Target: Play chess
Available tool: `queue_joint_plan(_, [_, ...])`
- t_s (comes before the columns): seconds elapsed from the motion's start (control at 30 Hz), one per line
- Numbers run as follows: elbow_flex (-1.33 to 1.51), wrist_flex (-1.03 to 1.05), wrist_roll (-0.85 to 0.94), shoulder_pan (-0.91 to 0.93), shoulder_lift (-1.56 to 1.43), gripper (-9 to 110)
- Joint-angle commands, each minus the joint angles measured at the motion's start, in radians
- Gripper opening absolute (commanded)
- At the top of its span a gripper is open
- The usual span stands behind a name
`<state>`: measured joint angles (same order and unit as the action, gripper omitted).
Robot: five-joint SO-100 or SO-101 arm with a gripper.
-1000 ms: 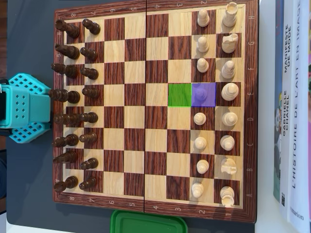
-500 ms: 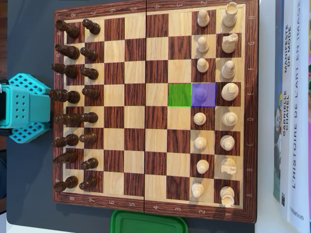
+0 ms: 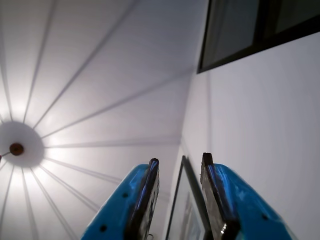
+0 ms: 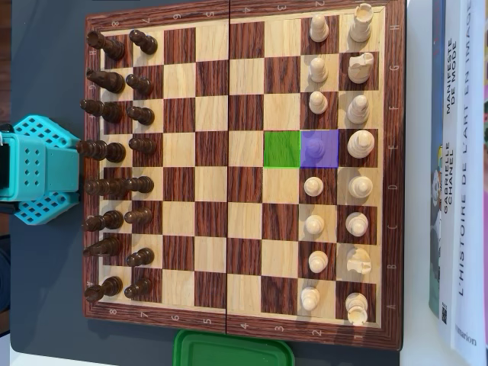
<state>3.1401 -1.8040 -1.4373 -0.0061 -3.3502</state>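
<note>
Overhead, the gripper [image 3: 180, 162] points up at the ceiling in the wrist view, its two blue fingers [image 3: 142, 200] standing apart with nothing between them, only a white wall and a dark-framed window [image 3: 250, 30] behind. A round ceiling lamp [image 3: 16, 148] glows at the left of that view, with thin lines fanning out from it.

In the overhead view the teal arm base [image 4: 42, 169] sits on the dark mat just beside the left edge of the chessboard [image 4: 236, 15], level with the board's middle rows. The dark pieces [image 4: 114, 152] fill the two columns nearest the arm, and the white pieces [image 4: 358, 145] line the two columns on the far right.

One square in the white pawn column is tinted purple [image 4: 320, 148] and holds a pawn, which shows through the tint. The square touching it on the left is tinted green [image 4: 282, 149] and holds no piece.

A green lid [image 4: 232, 349] lies against the bottom edge of the board. Books [image 4: 457, 168] are stacked along the right side, spines facing up.
</note>
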Motion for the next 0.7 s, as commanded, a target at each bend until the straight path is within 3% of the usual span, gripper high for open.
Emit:
queue_joint_plan(0.0, [0.020,0.000,-0.005,-0.003,0.003,14])
queue_joint_plan(0.53, [0.020,0.006,0.003,0.006,0.009,14])
queue_joint_plan(0.67, [0.015,0.104,0.005,0.008,0.005,14])
